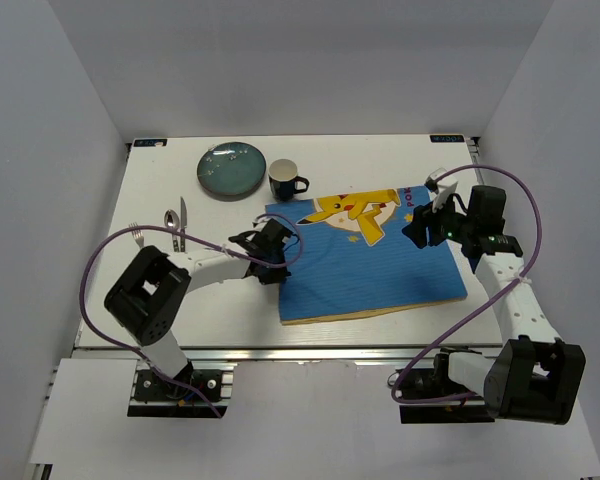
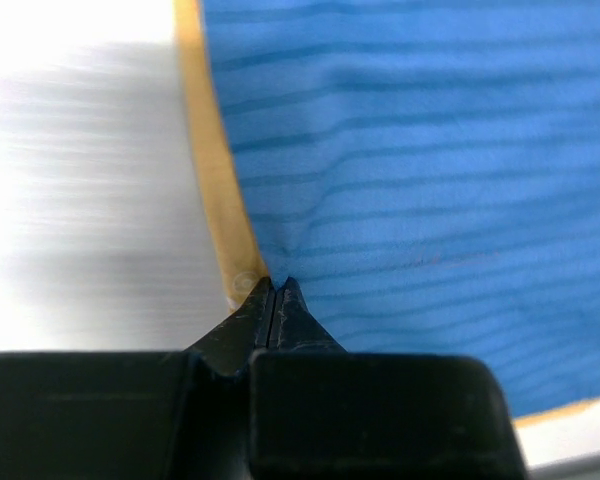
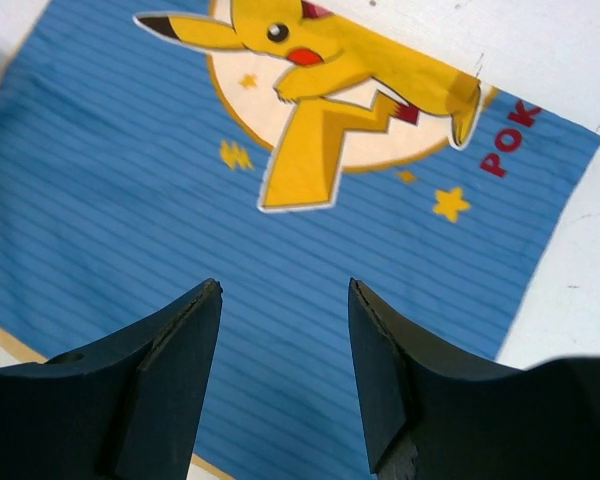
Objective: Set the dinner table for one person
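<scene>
Two arms on the mat [image 1: 380, 262]. The left gripper [image 2: 273, 292] is clenched on its 9 o'clock edge right at the yellow border (cloth puckers at the tips, so it has a real bite). The right gripper [image 3: 283, 288] hangs released over the printed end, jaws wide, touching nothing. The table [image 1: 380, 160] is the big white top under everything, with a silver rail [image 1: 330, 351] along its 6 o'clock edge. The mat lies right of centre, skewed against that rail.

My read is that the step is squaring and placing the mat. Keep the pinch low and drag flat and slowly, or the cloth will bunch at the single grip point. It would be better to have the right gripper take the 3 o'clock edge so both ends move together. Finish with the near edge parallel to the rail. Watch the mug [image 1: 284, 180], which sits just beyond the mat's 11 o'clock corner.

Containers: the plate [image 1: 232, 168] at 10 o'clock of the mat shows nothing on it but pale specks, probably glaze. The mug is upright and pale inside, but I can't tell its contents. The fork [image 1: 137, 234], spoon [image 1: 169, 218] and knife [image 1: 182, 212] lie on bare table at 9 o'clock, well off the mat.
</scene>
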